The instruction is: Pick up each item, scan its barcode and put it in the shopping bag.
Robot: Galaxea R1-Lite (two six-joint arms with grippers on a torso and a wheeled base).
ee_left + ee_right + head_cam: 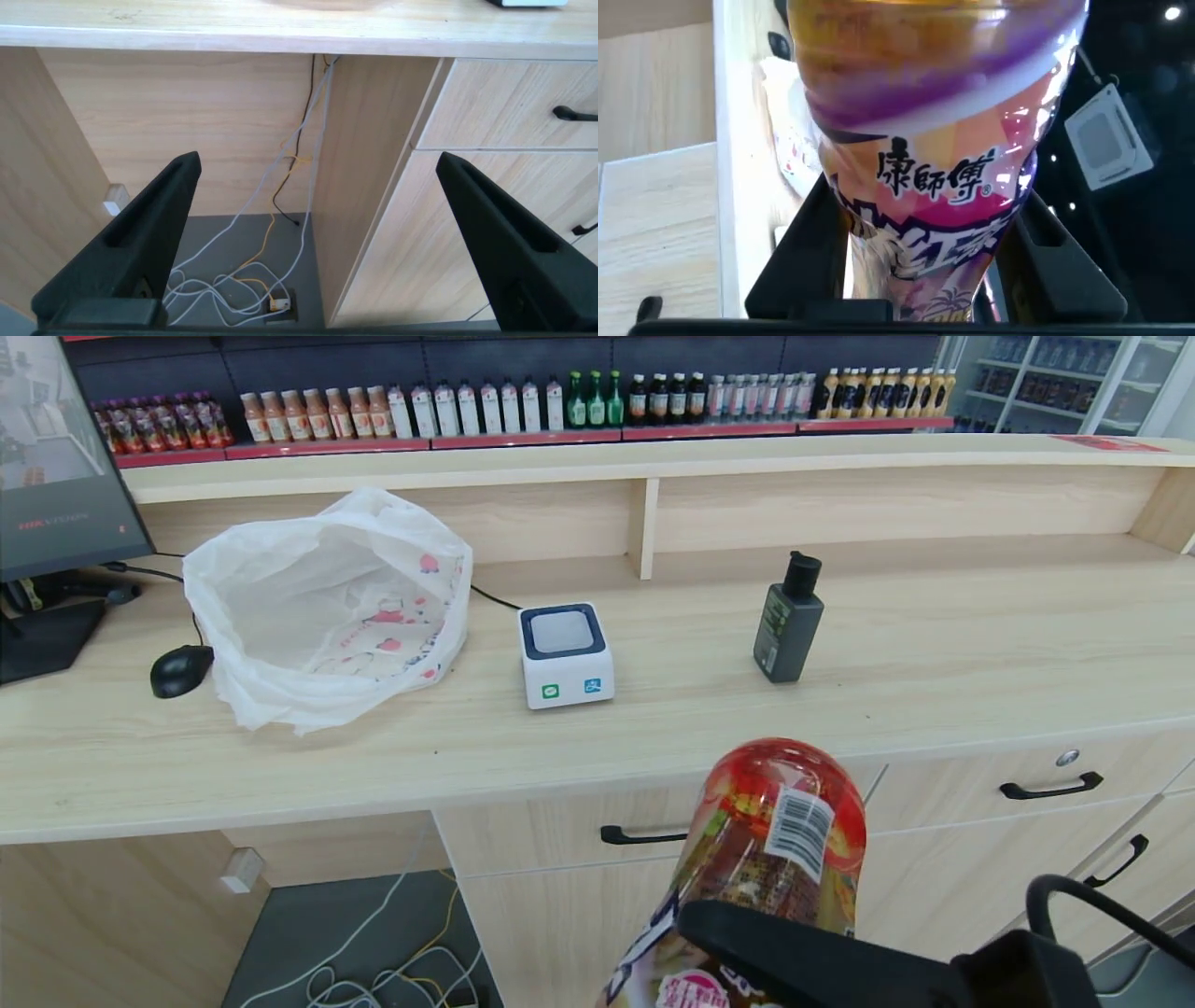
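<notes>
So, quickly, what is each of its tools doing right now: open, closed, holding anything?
Left tool: open, holding nothing.
Right tool: closed on the bottle, barcode facing up.

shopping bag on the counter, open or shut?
Open: the shopping bag lies on the counter with its mouth spread wide, white inside showing.

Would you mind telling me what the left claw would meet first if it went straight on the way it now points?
Most likely the loose cables hanging in the open recess under the counter, then the wooden back panel behind them. The open left claw aims there, though depth is unclear.
</notes>
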